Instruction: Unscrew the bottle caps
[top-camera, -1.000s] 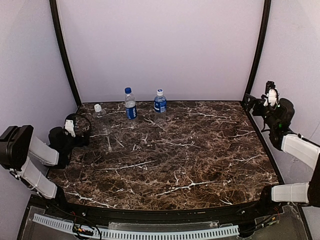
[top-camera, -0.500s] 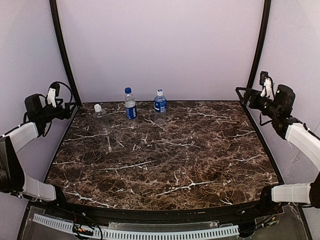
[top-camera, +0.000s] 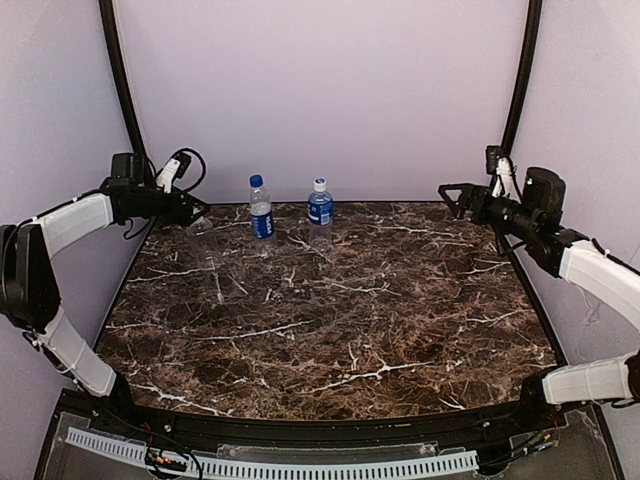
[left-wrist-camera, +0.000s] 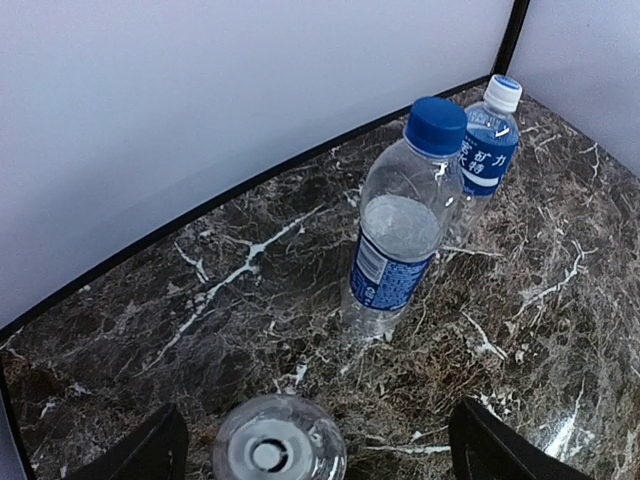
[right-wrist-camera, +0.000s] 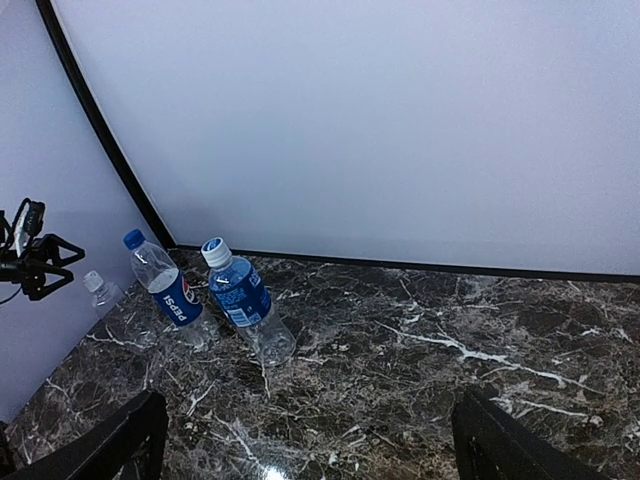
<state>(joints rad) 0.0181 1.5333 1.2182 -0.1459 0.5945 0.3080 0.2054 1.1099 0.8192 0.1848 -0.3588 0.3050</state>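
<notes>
- Standing upright in a row along the far edge of the marble bench (top-camera: 350, 320), the three bottles leave each neck easy to reach from above.
- The left tool (top-camera: 197, 209) hangs wide open and empty above the unlabelled bottle (left-wrist-camera: 285, 440), apparently lining up to take it.
- The right tool (top-camera: 447, 198), equally wide and empty, hovers well apart at the right, facing the row.
- The Pepsi bottle (left-wrist-camera: 395, 240) and the other blue-labelled bottle (left-wrist-camera: 487, 150) stand near each other.
- The blue cap (left-wrist-camera: 436, 123) and both white caps (left-wrist-camera: 503, 92) look screwed on.
</notes>
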